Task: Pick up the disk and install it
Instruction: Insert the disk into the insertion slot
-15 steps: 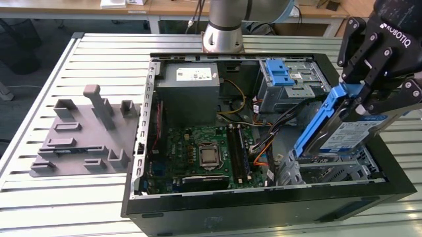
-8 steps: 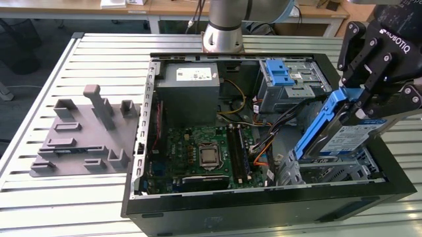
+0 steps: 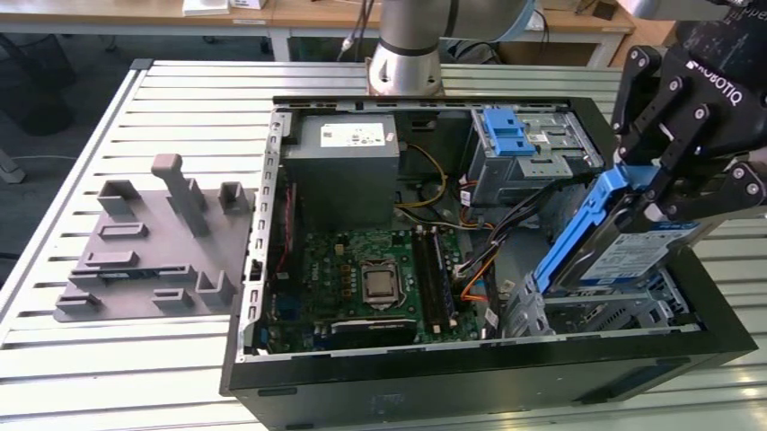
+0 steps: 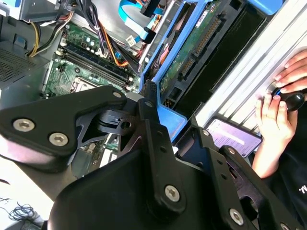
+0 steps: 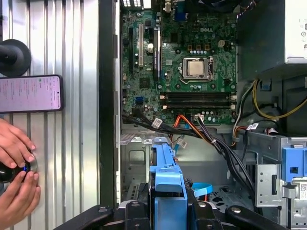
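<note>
Pickup is judged done: the disk (image 3: 626, 241) is clamped, tilted on edge, by the gripper (image 3: 683, 193), above the bay (image 3: 599, 314) at the exterior view's right. Seating in the computer case (image 3: 480, 382) remains.

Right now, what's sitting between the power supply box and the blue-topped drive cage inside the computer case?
In the exterior view, a bundle of cables, yellow and black among them, hangs in the gap between the power supply box and the drive cage.

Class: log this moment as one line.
tool: shut on disk | disk: tilted, above open case drive bay | not seated
</note>
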Controlling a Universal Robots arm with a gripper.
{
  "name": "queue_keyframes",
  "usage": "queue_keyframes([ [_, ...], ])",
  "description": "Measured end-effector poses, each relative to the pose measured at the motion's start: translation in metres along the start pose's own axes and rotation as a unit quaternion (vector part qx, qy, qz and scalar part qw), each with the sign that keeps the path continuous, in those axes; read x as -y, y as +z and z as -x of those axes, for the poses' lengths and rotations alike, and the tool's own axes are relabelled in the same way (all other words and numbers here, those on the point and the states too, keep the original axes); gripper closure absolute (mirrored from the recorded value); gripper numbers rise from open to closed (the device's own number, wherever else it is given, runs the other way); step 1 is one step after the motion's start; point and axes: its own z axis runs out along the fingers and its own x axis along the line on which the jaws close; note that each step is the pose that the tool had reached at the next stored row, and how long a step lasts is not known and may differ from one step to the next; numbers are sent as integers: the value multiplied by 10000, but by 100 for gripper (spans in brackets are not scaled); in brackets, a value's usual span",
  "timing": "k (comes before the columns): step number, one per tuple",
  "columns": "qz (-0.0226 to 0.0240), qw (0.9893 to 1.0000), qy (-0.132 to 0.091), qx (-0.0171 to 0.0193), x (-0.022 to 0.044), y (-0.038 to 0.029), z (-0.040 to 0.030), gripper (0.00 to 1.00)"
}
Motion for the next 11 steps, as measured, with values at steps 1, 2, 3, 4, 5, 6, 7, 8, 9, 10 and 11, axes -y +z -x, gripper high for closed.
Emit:
queue_keyframes([
  [1, 0, 10000, -12, 0, 0, 5, 0, 64],
  [2, 0, 10000, -25, 0, 0, 9, 0, 64],
  [3, 0, 10000, -36, 0, 0, 14, 0, 64],
  [4, 0, 10000, -43, 1, 0, 20, 0, 64],
  [5, 0, 10000, -47, 1, 0, 28, 0, 64],
  [6, 0, 10000, -48, 1, 0, 36, -1, 64],
  [7, 0, 10000, -49, 1, 0, 44, 0, 64],
  [8, 0, 10000, -49, 0, -1, 54, 0, 64],
  [9, 0, 10000, -49, 1, -1, 64, 0, 64],
  [10, 0, 10000, -49, 1, -1, 74, 0, 64],
  [11, 0, 10000, -49, 0, -1, 85, -1, 64],
])
